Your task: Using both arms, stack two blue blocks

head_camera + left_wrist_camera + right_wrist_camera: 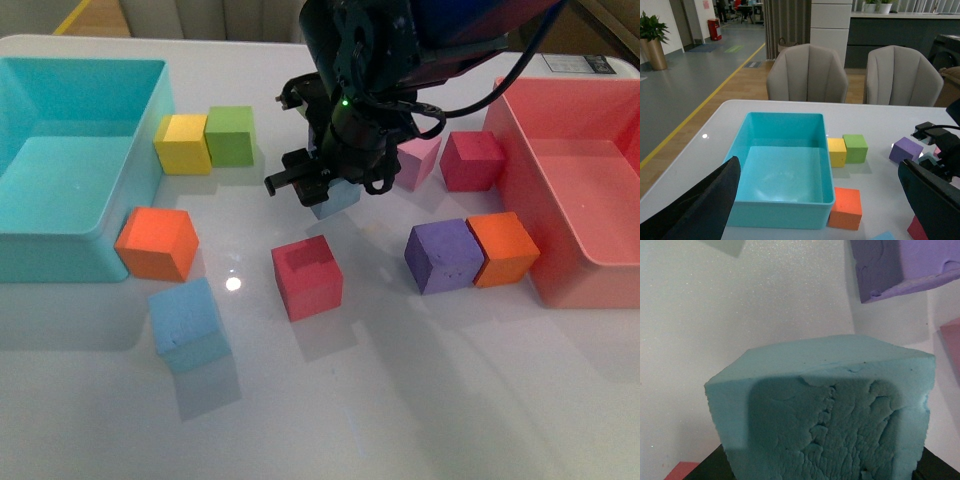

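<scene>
In the front view my right gripper hangs over the middle of the table, shut on a blue block held just above the surface. In the right wrist view that blue block fills the picture between the black jaws of the right gripper. The other blue block rests on the table at the front left; only its corner shows in the left wrist view. My left gripper is open, with its fingers spread wide, facing the turquoise bin. The left arm is out of the front view.
A turquoise bin stands at the left and a pink bin at the right. Around them lie a yellow cube, green cube, orange cube, red cube, purple cube, second orange cube and crimson cube.
</scene>
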`<act>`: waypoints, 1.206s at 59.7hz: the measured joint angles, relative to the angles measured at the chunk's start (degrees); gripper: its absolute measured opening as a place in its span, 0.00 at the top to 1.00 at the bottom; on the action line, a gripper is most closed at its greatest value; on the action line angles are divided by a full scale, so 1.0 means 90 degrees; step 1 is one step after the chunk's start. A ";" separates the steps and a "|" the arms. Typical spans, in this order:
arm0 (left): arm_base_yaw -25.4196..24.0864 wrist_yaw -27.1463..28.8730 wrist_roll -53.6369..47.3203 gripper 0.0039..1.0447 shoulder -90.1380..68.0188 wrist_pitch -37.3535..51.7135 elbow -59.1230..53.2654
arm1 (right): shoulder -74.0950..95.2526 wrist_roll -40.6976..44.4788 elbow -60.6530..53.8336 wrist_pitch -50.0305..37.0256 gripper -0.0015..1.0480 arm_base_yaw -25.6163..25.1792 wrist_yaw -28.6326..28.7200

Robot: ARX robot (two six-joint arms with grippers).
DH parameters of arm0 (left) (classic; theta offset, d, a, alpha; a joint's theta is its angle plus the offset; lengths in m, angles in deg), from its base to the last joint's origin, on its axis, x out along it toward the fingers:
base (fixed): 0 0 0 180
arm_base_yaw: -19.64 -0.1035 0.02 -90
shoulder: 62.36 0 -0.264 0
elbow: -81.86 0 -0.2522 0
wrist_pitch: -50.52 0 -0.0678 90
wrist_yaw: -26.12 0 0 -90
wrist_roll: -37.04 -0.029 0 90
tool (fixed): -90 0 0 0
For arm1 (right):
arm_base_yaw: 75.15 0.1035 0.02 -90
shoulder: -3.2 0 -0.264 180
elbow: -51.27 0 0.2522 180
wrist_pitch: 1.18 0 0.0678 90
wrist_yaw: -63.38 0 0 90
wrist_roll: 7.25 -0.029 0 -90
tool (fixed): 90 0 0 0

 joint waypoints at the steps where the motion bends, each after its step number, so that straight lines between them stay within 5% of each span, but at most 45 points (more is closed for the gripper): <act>1: 0.0000 0.0000 0.0000 0.08 0.0000 0.0000 0.0000 | 0.0058 -0.0012 0.0075 0.0034 0.54 0.0007 0.0000; 35: 0.0000 0.0000 0.0000 0.08 0.0000 0.0000 0.0000 | 0.0741 -0.0080 0.0738 0.0262 0.54 0.0102 0.0012; 55: 0.0000 0.0000 0.0000 0.08 0.0000 0.0000 0.0000 | 0.0690 -0.0102 0.0427 -0.0102 0.08 0.0085 0.0129; 72: 0.0000 0.0000 0.0000 0.08 0.0000 0.0000 0.0000 | -0.0500 -0.0068 -0.0767 -0.1069 0.09 -0.0104 0.0236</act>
